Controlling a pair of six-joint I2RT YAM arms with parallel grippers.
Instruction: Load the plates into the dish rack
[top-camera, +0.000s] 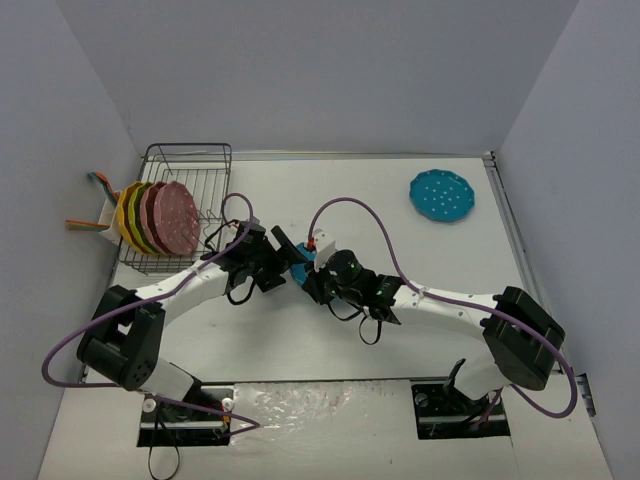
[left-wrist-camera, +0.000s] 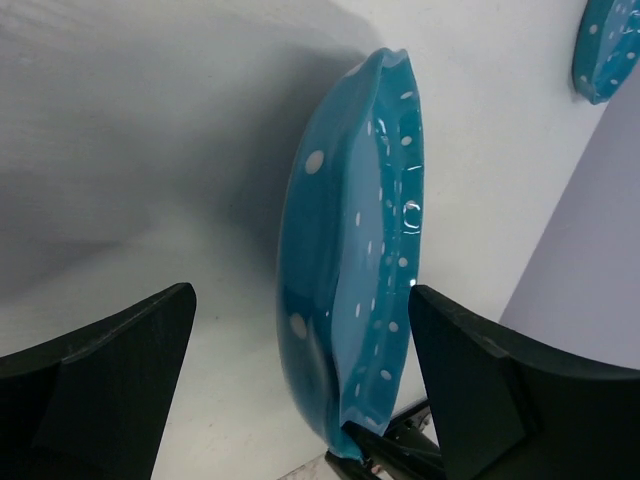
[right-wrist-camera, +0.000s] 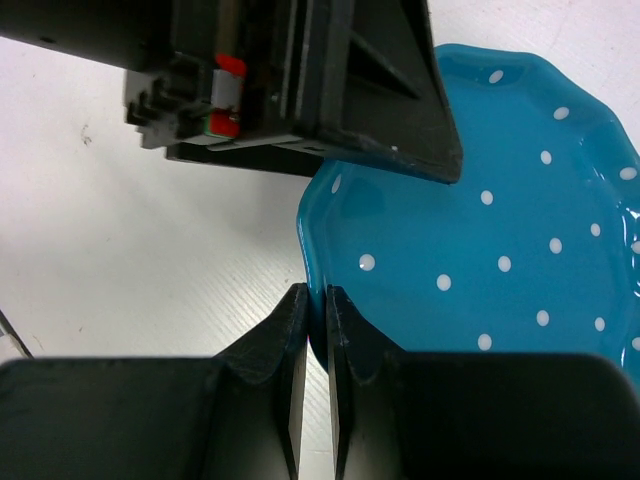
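- Centrally, a teal blue, scallop-edged round plate with white dots (right-wrist-camera: 500, 230) stands on its edge, raised above the white desk (top-camera: 330, 350) between the two arms.
- Its rim is pinched by the right tool (right-wrist-camera: 316, 300), whose fingers are drawn narrow, with only the thickness of the plate's edge between them.
- From the other side, the left tool (left-wrist-camera: 300, 295) is spread wide, one finger on each face of the plate. The wrist view does not settle whether either finger touches it.
- At the far left of the desk, a black wire dish rack (top-camera: 190, 160) holds four plates upright in a row: an orange plate (top-camera: 123, 218), a yellow-green plate (top-camera: 136, 205) and two pink plates (top-camera: 178, 218).
- Well apart, a second teal plate (top-camera: 442, 195) lies flat at the far right of the desk.
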